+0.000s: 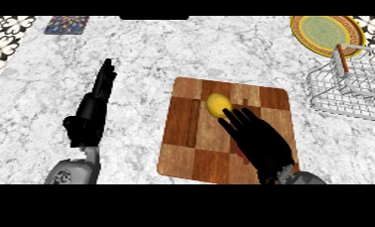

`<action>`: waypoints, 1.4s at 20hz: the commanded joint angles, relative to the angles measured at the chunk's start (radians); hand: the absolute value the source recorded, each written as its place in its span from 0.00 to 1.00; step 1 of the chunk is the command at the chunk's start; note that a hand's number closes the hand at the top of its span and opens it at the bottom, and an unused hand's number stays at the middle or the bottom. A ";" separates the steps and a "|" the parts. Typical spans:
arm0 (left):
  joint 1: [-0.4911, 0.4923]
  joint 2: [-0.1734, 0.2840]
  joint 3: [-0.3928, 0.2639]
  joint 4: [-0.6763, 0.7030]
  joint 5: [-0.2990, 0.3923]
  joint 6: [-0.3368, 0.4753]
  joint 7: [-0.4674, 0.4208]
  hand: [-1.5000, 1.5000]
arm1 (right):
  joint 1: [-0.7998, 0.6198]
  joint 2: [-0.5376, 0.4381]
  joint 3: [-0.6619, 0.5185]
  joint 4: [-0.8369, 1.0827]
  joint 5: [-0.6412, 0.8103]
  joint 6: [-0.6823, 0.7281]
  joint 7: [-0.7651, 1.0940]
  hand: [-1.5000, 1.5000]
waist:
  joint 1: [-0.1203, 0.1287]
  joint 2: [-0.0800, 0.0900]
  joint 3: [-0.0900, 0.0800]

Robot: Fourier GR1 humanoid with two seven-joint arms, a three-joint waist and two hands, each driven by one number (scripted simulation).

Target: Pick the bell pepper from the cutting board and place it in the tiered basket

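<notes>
Yellow pepper point(218, 105) lying on the board point(183, 141), near its far edge and about midway across. Right robot hand point(256, 139) over the board's right half, fingers spread and fairly straight, tips at the pepper's near-right side — touching or just short, cannot tell which; nothing curled round it. Left robot hand point(93, 109) well left of the board over bare table point(161, 47), open, fingers straight and pointing away, holding nothing.

Board set slightly askew, its near edge close to the bottom of the view, a long dark groove running down its left part. Wire basket point(344, 89) at the right edge, up and to the right of the board, partly cut off by the frame; a strip of bare marble between board's right side and basket. Patterned plate point(328, 32) beyond the basket in the far right corner. Small dark patterned mat point(66, 24) at the far left edge. Wide open marble between board's far edge and the back of the table — also between left robot hand and board.
</notes>
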 commanded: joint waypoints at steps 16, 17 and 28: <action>-0.034 0.000 0.035 0.035 -0.008 0.000 0.014 0.50 | 0.080 0.013 -0.137 0.121 0.166 -0.223 0.067 1.00 | -0.021 0.001 -0.001; -0.003 0.009 0.029 -0.001 0.000 -0.016 0.014 0.50 | 0.098 0.016 -0.203 0.163 0.157 -0.218 0.122 1.00 | -0.020 0.000 0.000; -0.034 0.000 0.041 0.048 -0.007 -0.004 -0.017 0.50 | 0.190 0.076 -0.354 -0.248 0.188 -0.010 0.482 1.00 | -0.017 -0.002 -0.001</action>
